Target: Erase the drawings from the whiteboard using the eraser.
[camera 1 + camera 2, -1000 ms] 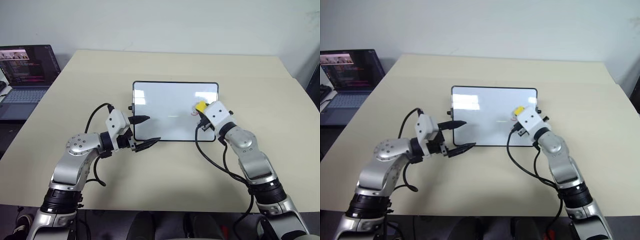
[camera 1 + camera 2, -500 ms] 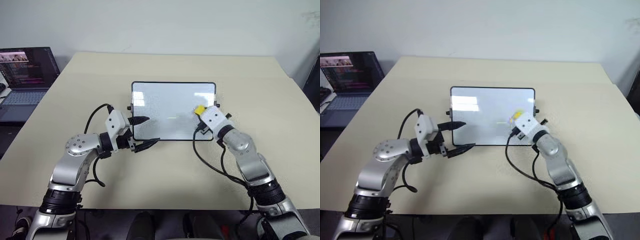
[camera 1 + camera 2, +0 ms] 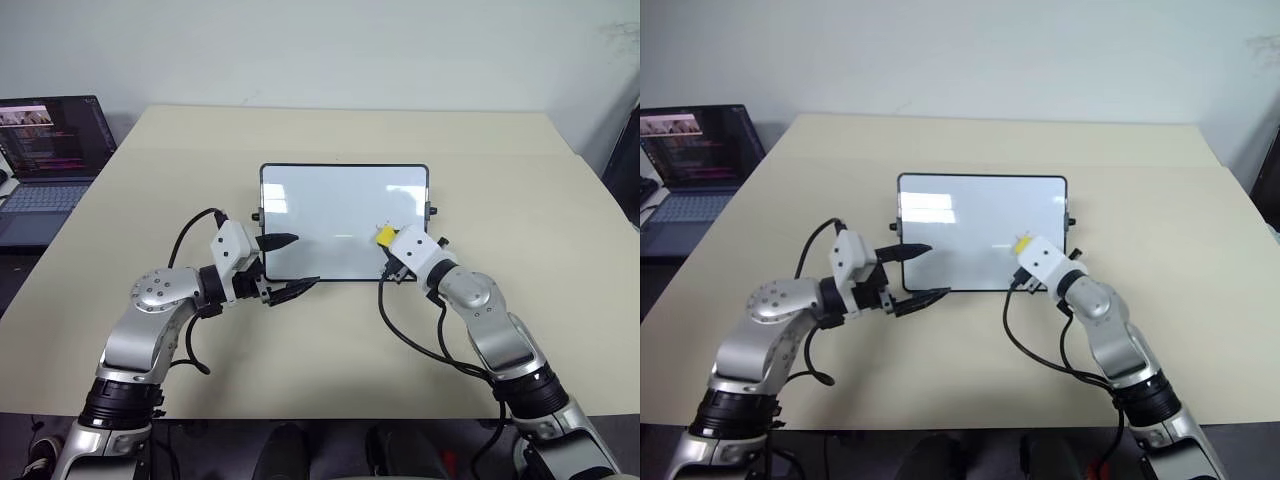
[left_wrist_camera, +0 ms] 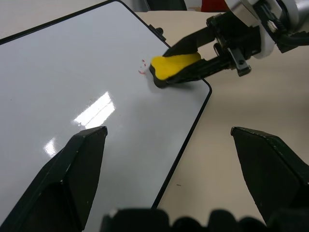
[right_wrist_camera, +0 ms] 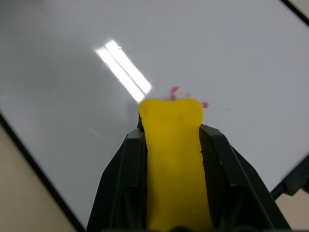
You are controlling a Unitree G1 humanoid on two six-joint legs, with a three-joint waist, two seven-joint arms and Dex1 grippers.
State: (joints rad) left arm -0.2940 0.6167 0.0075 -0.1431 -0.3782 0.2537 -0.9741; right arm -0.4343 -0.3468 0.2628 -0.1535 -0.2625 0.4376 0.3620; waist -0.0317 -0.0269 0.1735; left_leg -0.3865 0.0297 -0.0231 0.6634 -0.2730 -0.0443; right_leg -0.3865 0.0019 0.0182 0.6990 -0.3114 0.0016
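Note:
The whiteboard (image 3: 330,200) lies flat in the middle of the table. My right gripper (image 3: 386,240) is shut on the yellow eraser (image 3: 384,235), whose tip presses on the board near its near right corner. Of the drawings, only a few faint red flecks (image 5: 174,90) show, just beyond the eraser (image 5: 174,145); they also appear beside the eraser (image 4: 176,65) in the left wrist view. My left gripper (image 3: 307,260) hovers open and holds nothing at the board's near left corner, one finger over the board and the other over its near edge.
An open laptop (image 3: 50,140) stands at the far left, beside the beige table (image 3: 500,330). Bare tabletop surrounds the board on all sides. Black cables hang from both wrists.
My right gripper slid the eraser across the board, left and toward the near edge. The red mark beside it is reduced to flecks. The left arm stayed still.

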